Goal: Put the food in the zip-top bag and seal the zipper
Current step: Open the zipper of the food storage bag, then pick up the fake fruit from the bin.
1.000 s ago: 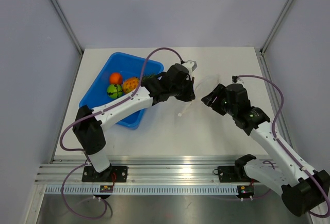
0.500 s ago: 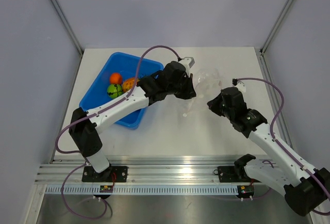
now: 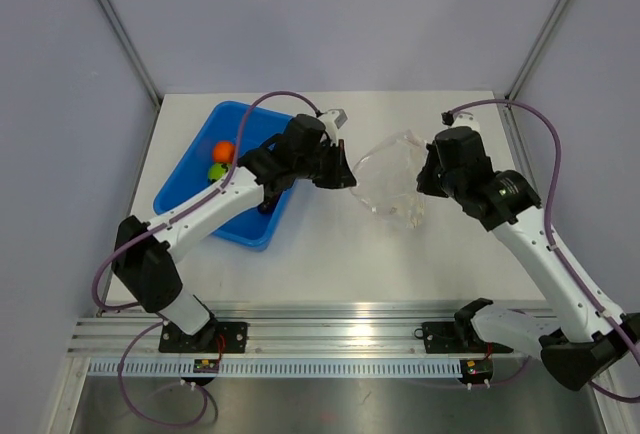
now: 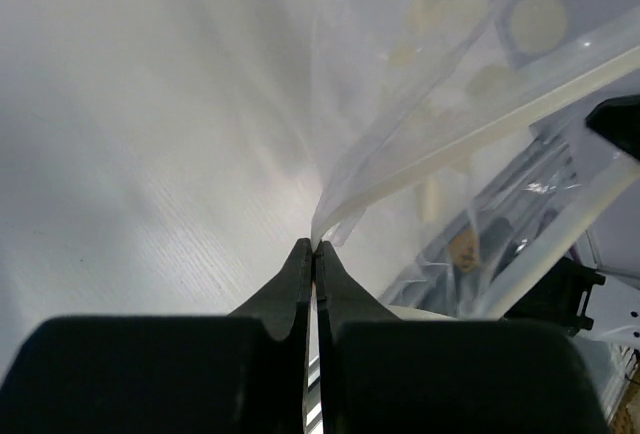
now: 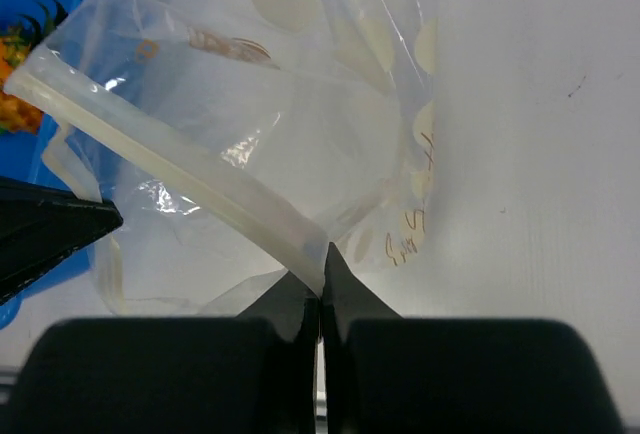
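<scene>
The zip-top bag (image 3: 392,180), clear with white dots, hangs stretched between both grippers above the table. My left gripper (image 3: 350,176) is shut on the bag's left mouth corner (image 4: 322,222), and the zipper (image 4: 480,119) runs away from its tips. My right gripper (image 3: 426,180) is shut on the opposite corner, with the zipper (image 5: 170,154) leading off to the left from its tips (image 5: 322,254). Of the food, an orange ball (image 3: 224,151) and a green ball (image 3: 217,171) lie in the blue tray (image 3: 190,196). The pineapple (image 5: 18,94) shows in the right wrist view.
The blue tray sits at the table's left, partly under my left arm. White table (image 3: 440,244) lies below and in front of the bag. Grey walls close in the back and both sides, and an aluminium rail (image 3: 340,339) runs along the near edge.
My right gripper has closed on the bag's edge and moved back. The left gripper has drawn left with its corner. The bag now hangs spread between them.
</scene>
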Controlling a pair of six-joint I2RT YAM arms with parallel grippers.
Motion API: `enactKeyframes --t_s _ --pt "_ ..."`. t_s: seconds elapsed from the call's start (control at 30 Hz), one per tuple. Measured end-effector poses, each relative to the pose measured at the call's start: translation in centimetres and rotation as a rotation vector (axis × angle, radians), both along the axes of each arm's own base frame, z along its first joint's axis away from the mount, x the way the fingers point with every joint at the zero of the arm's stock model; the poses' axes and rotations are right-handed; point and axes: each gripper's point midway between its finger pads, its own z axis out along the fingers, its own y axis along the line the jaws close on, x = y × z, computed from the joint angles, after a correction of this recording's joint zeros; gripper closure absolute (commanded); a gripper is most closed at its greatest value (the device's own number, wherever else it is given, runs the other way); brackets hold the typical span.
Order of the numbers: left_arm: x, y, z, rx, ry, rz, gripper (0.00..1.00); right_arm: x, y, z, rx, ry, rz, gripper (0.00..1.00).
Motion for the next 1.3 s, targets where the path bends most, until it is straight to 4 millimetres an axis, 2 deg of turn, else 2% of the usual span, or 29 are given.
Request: enactKeyframes --t_s 0.1,0.17,0.37,0.4,0.43,0.47,0.53,0.57,0.67,0.8,0.87,0.93,1.03,1.1,1.17,1.23,1.3 --pt "-0.8 0.3 -1.8 0.03 0.023 -0.029 1.0 0.3 0.4 0.4 -0.051 0.048 0.046 1.0" --pt "-1.4 0.5 -3.7 0.059 0.044 -0.05 1.0 0.5 1.0 -0.3 -0.071 0.09 0.074 1.0" --pt "-2.3 1.4 -9.0 0.157 0.113 -0.08 1.0 0.2 3.4 -6.1 -0.111 0.274 0.156 1.0" --pt "-2.4 1.6 -9.8 0.174 0.122 -0.085 0.95 0.0 3.8 -7.1 -0.108 0.302 0.165 1.0" --pt "-2.4 1.7 -10.2 0.184 0.125 -0.088 0.86 -0.1 4.1 -8.0 -0.104 0.324 0.17 1.0" --pt "-2.3 1.8 -10.5 0.193 0.128 -0.092 0.64 -0.2 4.4 -8.7 -0.099 0.343 0.172 1.0" --pt "-2.3 1.9 -11.0 0.195 0.139 -0.109 0.57 -0.1 4.8 -9.6 -0.09 0.363 0.172 1.0" --pt "-2.3 2.0 -11.1 0.194 0.148 -0.111 0.5 0.0 5.1 -9.9 -0.084 0.368 0.173 1.0" --pt "-2.1 2.4 -11.1 0.192 0.156 -0.113 0.48 0.5 5.8 -10.2 -0.065 0.366 0.179 1.0" --pt "-2.2 3.2 -11.0 0.213 0.162 -0.113 0.47 1.1 6.5 -11.0 -0.061 0.373 0.185 1.0" --pt "-2.2 3.5 -10.0 0.213 0.153 -0.111 0.48 1.1 6.8 -11.3 -0.056 0.382 0.19 1.0" --pt "-2.2 3.9 -8.2 0.199 0.129 -0.107 0.48 1.2 7.0 -11.6 -0.054 0.389 0.195 1.0" --pt "-1.0 5.3 -4.2 0.143 0.053 -0.063 0.51 1.2 7.4 -11.8 -0.051 0.392 0.202 1.0" --pt "0.4 7.2 -1.6 0.106 0.002 0.0 0.52 1.2 7.7 -11.8 -0.047 0.389 0.207 1.0" --pt "1.9 9.7 0.0 0.09 -0.033 0.083 0.52 1.1 8.0 -11.7 -0.044 0.386 0.214 1.0" --pt "3.8 12.9 0.5 0.114 -0.047 0.199 0.49 0.9 8.3 -11.7 -0.043 0.387 0.22 1.0" --pt "5.5 16.3 -0.2 0.168 -0.037 0.319 0.47 0.7 8.6 -11.7 -0.042 0.386 0.227 1.0"
